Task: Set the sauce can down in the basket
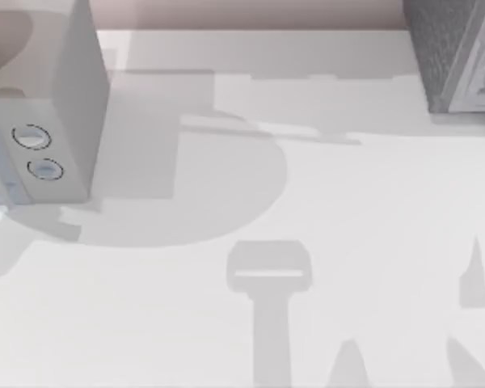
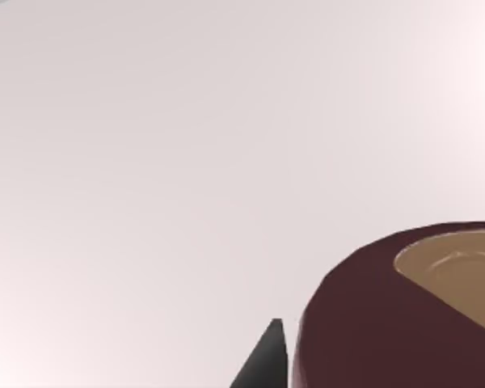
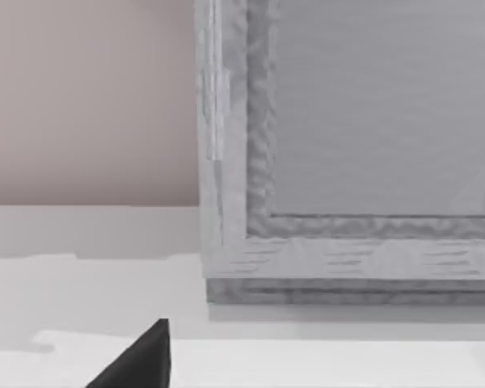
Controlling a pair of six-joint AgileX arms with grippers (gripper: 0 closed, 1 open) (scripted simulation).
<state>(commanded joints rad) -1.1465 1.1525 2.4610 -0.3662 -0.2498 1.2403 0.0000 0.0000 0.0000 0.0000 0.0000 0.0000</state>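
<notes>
Close to the left wrist camera, the can [image 2: 404, 315] shows its dark-red shoulder and tan top, just beside one dark left fingertip [image 2: 265, 360]; whether the fingers clamp it I cannot tell. Farther off, a grey box [image 3: 347, 162] stands behind the right fingertip [image 3: 141, 360], perhaps the basket [image 1: 457, 52].

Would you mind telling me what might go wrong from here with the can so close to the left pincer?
1. The can sits right beside a dark fingertip in the left wrist view; a poor grip could let it fall.
2. No basket is in sight, so the drop spot is unconfirmed.
3. The top view has a microwave and a grey box at the table's back corners; a wide carry might clip them.
</notes>
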